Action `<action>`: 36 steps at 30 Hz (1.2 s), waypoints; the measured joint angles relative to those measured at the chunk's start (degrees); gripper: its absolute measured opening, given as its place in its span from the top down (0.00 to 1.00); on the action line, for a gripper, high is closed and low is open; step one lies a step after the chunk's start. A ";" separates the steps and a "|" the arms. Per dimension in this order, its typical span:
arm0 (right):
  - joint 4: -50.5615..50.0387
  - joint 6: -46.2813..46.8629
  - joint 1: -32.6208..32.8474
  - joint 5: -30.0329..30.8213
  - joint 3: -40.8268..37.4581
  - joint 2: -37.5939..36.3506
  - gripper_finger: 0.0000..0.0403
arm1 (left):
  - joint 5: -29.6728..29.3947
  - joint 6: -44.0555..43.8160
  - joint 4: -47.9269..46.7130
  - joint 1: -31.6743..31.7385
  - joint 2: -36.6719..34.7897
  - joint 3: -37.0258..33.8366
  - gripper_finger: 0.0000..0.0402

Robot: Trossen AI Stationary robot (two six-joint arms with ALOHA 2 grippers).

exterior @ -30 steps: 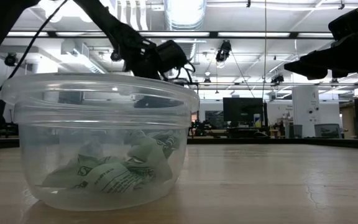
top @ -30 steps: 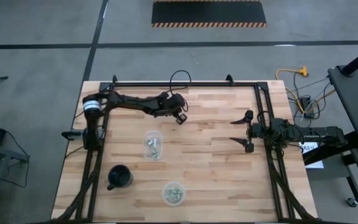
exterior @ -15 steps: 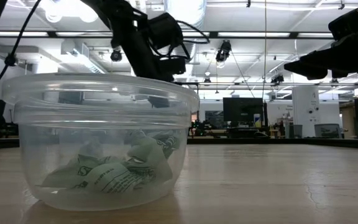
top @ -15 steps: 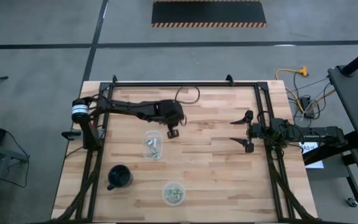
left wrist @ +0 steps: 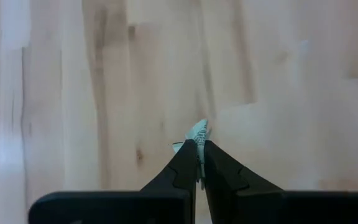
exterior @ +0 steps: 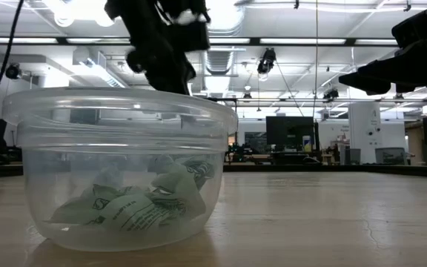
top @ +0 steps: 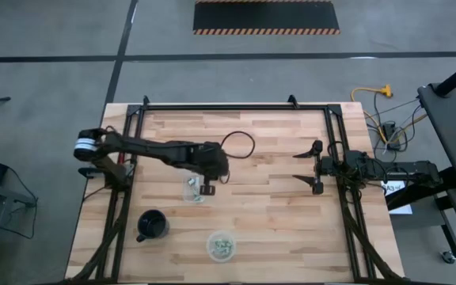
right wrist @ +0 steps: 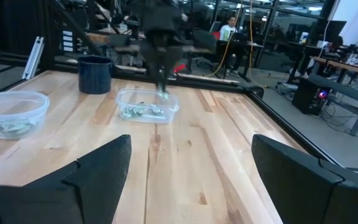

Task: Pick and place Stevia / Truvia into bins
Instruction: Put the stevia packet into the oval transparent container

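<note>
Left gripper [top: 207, 188] is pinched shut on one packet [left wrist: 197, 132]; in the left wrist view the pale green-and-white paper sticks out past the closed fingertips [left wrist: 188, 163], with bare wood of the table [top: 267, 214] behind it. From above, that gripper hangs over the right rim of the square bin [top: 194, 188], which sits left of table centre. The right wrist view shows it just above that bin [right wrist: 146, 104], with the packet tip [right wrist: 164, 94] at about rim height. Cannot tell if the packet touches the rim.

Square bin already has several packets in it [right wrist: 140, 112]. Round bin [top: 221, 245] is near the front edge, roughly mid-width, well apart from the square one; the low view looks straight through its clear wall [exterior: 117, 167] at a crumpled pile of packets [exterior: 136, 204] on its bottom. No loose packets visible on the table.

Black mug [top: 152, 226] stands toward the front-left, between the two bins but off to the left.

Right gripper [top: 313, 169] waits near the right edge, mid-depth, jaws spread wide with nothing between them; its own view shows both fingers [right wrist: 98, 168] far apart above the wood.
</note>
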 joint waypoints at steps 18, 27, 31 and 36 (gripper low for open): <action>-0.02 0.00 0.00 0.02 0.00 -0.04 0.19 | -8.74 -19.73 -3.65 -5.75 -16.13 -10.91 1.00; -0.01 0.00 -0.02 0.02 0.00 0.00 0.19 | -8.75 -27.90 -9.40 -5.80 -16.52 -11.53 1.00; -0.01 0.00 0.00 0.02 0.00 0.00 0.19 | -8.73 -27.90 -9.29 -5.80 -16.07 -11.59 1.00; 0.02 0.00 -0.02 0.02 0.00 -0.02 0.19 | -8.75 -27.87 -8.45 -5.80 -15.34 -11.59 1.00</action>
